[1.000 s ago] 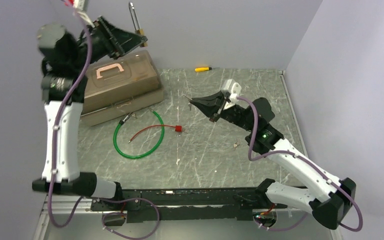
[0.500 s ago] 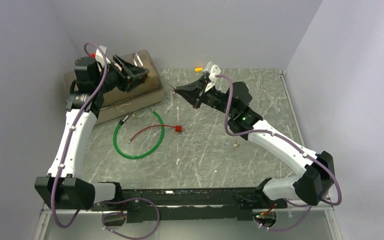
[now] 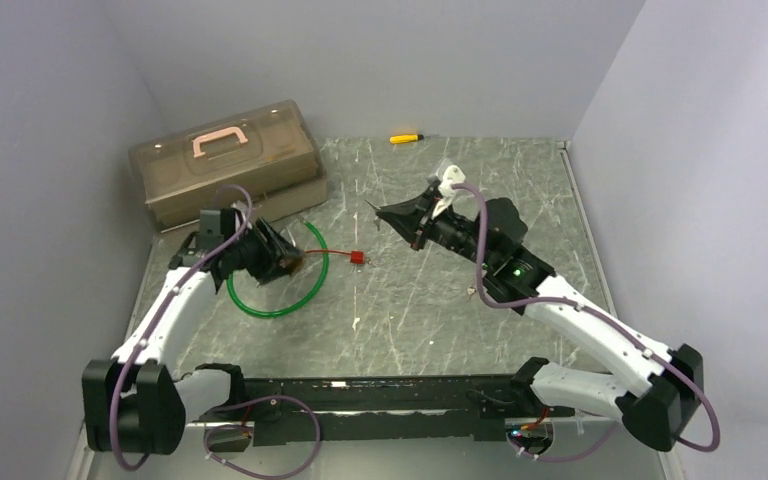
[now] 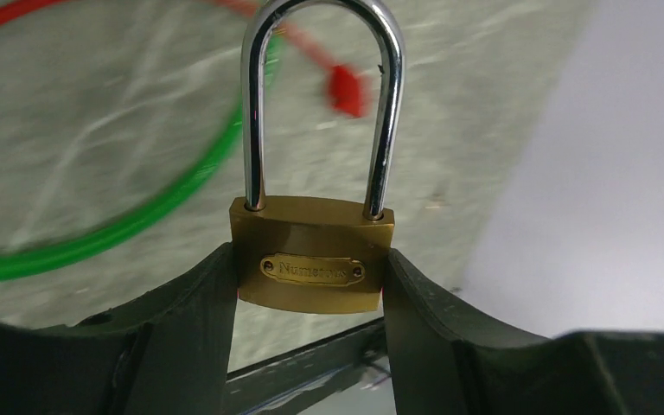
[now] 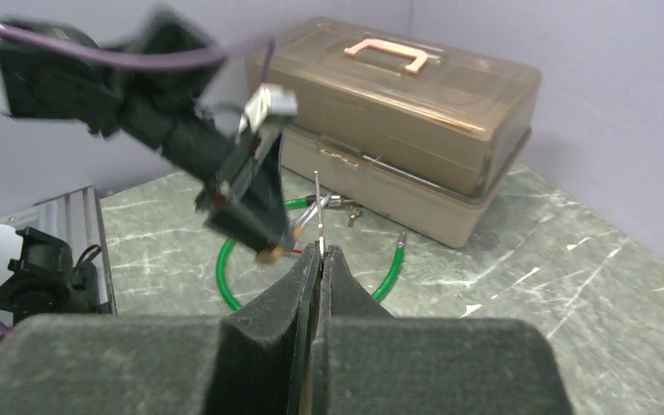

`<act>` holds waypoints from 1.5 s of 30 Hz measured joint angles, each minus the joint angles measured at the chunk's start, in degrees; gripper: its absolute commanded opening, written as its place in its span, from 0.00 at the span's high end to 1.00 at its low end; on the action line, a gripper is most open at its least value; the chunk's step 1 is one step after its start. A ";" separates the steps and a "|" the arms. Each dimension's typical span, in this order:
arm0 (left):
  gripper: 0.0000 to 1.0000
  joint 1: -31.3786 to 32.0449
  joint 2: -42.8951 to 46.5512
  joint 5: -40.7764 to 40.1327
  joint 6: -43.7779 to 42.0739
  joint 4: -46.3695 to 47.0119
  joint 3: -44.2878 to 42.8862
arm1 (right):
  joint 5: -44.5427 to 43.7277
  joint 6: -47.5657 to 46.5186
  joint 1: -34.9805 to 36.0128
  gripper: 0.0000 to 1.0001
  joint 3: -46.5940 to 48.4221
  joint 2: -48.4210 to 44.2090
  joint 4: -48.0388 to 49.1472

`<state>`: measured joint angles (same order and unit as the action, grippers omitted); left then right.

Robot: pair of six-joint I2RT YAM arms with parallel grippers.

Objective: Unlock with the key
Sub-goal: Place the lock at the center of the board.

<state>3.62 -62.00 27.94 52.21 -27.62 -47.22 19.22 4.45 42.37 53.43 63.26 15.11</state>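
My left gripper (image 4: 309,298) is shut on a brass padlock (image 4: 311,264) with a closed steel shackle (image 4: 320,95) pointing away from the wrist. In the top view the left gripper (image 3: 278,258) is low over the table, left of centre, with the padlock (image 3: 290,265) at its tip. My right gripper (image 5: 320,259) is shut on a thin silver key (image 5: 318,207) whose blade sticks out past the fingertips. In the top view the right gripper (image 3: 392,214) is above the table's middle, its key pointing left, well apart from the padlock.
A brown toolbox (image 3: 225,165) with a pink handle stands at the back left. A green hose loop (image 3: 278,290) and a red wire with a red plug (image 3: 357,258) lie under the left gripper. A yellow screwdriver (image 3: 406,138) lies at the back.
My left arm has swung down from high at the back left to low over the green loop, still holding the padlock. My right gripper moved down slightly.
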 measured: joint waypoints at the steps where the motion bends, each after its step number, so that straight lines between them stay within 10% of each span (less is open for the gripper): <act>1: 1.00 0.00 -1.25 -1.07 -1.29 -0.44 2.47 | -0.74 -0.04 -0.02 1.00 -0.72 -1.55 -0.33; 19: 1.00 13.00 -15.06 -9.40 -7.61 3.21 9.60 | -3.06 -1.66 -4.81 1.00 -3.98 -5.29 -3.17; 25: 0.66 16.59 -20.79 -9.29 -7.80 5.14 5.16 | -1.79 -1.44 -7.39 1.00 -5.09 -5.38 -3.26; 30: 0.02 16.90 -21.38 -9.11 -8.20 5.51 4.83 | -1.14 -1.44 -8.35 1.00 -6.27 -6.40 -3.26; 45: 0.01 18.49 -22.21 -0.85 -24.24 0.81 -2.40 | -0.90 -1.49 -8.87 1.00 -6.38 -7.26 -3.54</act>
<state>22.11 -84.20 27.09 27.97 -26.81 -49.63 18.33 2.96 33.50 47.05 56.01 11.57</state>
